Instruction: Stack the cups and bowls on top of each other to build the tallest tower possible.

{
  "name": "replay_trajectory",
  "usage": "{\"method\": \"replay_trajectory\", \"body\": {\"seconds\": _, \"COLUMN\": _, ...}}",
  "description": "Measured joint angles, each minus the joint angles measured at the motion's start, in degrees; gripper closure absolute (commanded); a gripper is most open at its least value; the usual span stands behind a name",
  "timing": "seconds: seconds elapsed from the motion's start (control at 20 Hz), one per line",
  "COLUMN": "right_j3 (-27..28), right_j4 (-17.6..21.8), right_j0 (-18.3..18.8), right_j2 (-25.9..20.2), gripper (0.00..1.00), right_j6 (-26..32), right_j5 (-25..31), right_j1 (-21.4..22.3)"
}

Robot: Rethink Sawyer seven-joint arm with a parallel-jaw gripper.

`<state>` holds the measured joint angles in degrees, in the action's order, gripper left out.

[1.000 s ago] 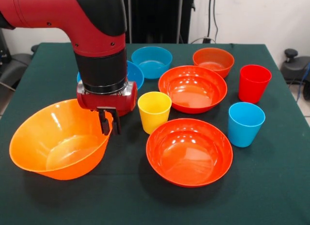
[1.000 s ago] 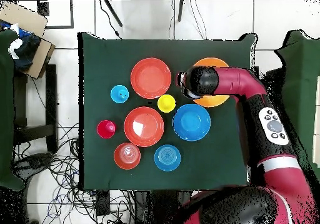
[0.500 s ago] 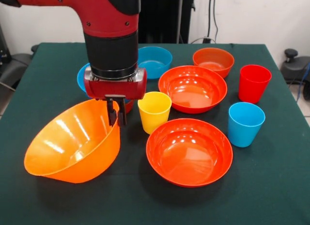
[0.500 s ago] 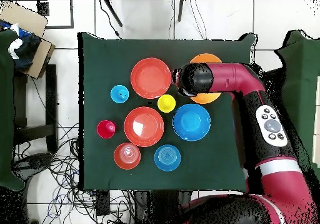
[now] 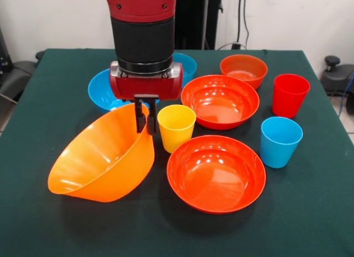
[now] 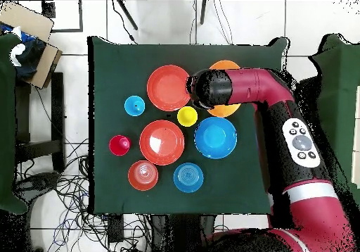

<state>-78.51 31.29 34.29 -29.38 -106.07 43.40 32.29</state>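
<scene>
While its fingers pinch the rim of the big orange bowl, the hand holds that bowl tipped on its side, mouth turned toward the camera, its lower edge seemingly resting on the table. Just beside the hand stands the yellow cup, with a large blue bowl behind. Two wide red bowls lie further right, then the light blue cup and red cup.

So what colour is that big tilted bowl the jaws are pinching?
Orange. The big bowl is glossy plain orange, clearest in the front view.
</scene>
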Motion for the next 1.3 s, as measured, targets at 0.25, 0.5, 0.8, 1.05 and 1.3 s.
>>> {"method": "replay_trajectory", "body": {"seconds": 0.25, "right_j3": -0.68, "right_j4": -0.24, "right_j0": -0.22, "right_j2": 0.01, "gripper": 1.0, "right_j6": 0.0, "right_j5": 0.39, "right_j1": 1.18}}
{"method": "replay_trajectory", "body": {"seconds": 0.5, "right_j3": -0.84, "right_j4": -1.11, "right_j0": -0.23, "right_j2": 0.01, "gripper": 1.0, "right_j6": 0.0, "right_j5": 2.98, "right_j1": 2.73}}
{"method": "replay_trajectory", "body": {"seconds": 0.8, "right_j3": -1.03, "right_j4": -3.38, "right_j0": -0.23, "right_j2": 0.01, "gripper": 1.0, "right_j6": 0.0, "right_j5": 7.91, "right_j1": 5.8}}
{"method": "replay_trajectory", "body": {"seconds": 1.05, "right_j3": -2.16, "right_j4": -5.54, "right_j0": 0.02, "right_j2": 0.01, "gripper": 1.0, "right_j6": 0.0, "right_j5": 9.97, "right_j1": 9.37}}
{"method": "replay_trajectory", "body": {"seconds": 1.3, "right_j3": -4.85, "right_j4": -7.58, "right_j0": 0.47, "right_j2": 0.01, "gripper": 1.0, "right_j6": 0.0, "right_j5": 10.02, "right_j1": 13.29}}
